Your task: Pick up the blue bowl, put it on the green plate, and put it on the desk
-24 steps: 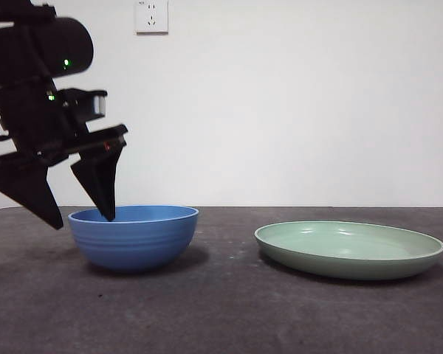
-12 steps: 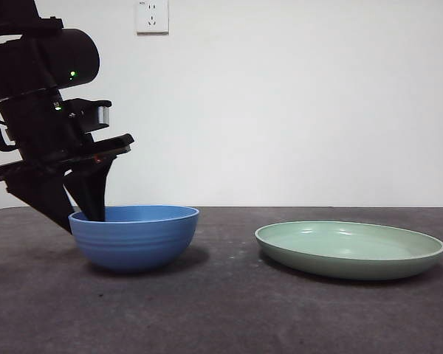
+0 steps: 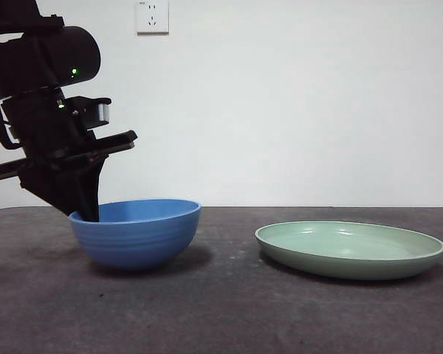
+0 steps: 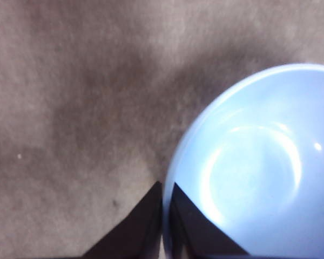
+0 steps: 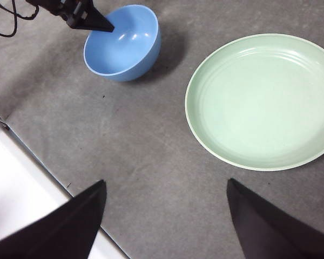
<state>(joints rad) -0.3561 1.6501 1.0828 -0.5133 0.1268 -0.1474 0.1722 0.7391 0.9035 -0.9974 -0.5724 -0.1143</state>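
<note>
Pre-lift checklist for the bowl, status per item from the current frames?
1. Left gripper on the blue bowl: ok. Its fingers pinch the rim, one inside, one outside.
2. Grip closed: ok. The left wrist view shows only a thin gap between the fingers, with the rim in it.
3. Bowl level: not ok. It sits slightly tilted in the front view, the gripped side lower.
4. Bowl clear of the desk: cannot tell. The foot looks at or near the surface.
5. Green plate free to receive: ok. Nothing on it in the right wrist view.
6. Right gripper out of the way: ok. Open, holding nothing, apart from bowl and plate.
</note>
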